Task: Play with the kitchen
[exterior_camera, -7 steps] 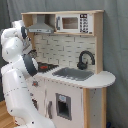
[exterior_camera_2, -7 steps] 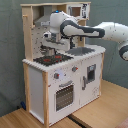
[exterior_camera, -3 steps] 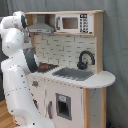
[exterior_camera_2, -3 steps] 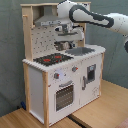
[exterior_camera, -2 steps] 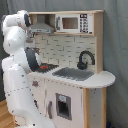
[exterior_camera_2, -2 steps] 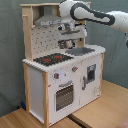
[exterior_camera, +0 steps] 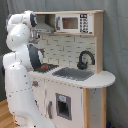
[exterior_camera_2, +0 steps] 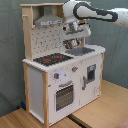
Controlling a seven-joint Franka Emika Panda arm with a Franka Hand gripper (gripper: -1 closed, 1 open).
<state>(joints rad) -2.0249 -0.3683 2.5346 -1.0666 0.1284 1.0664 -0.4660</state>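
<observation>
The kitchen [exterior_camera_2: 50,85] is a tall white and light-wood toy unit, seen in both exterior views. It has a black-and-red stovetop [exterior_camera_2: 52,59], a grey sink [exterior_camera: 73,73], a black faucet [exterior_camera: 85,59], a grey hood [exterior_camera_2: 49,20] and an oven door [exterior_camera_2: 64,95]. In the second exterior view my gripper [exterior_camera_2: 71,41] hangs under the top shelf, above the back of the counter at the sink, close to the dotted backsplash [exterior_camera: 62,50]. In the first exterior view my white arm [exterior_camera: 20,55] hides it.
A toy microwave [exterior_camera: 74,23] sits in the upper shelf beside the hood. The kitchen stands on a light wooden surface [exterior_camera_2: 102,107] in front of a grey curtain [exterior_camera_2: 10,60]. My arm reaches in from the front of the kitchen [exterior_camera: 75,95].
In the second exterior view my gripper has moved from over the stovetop toward the right, to above the sink side, and risen slightly. The kitchen itself has not changed.
</observation>
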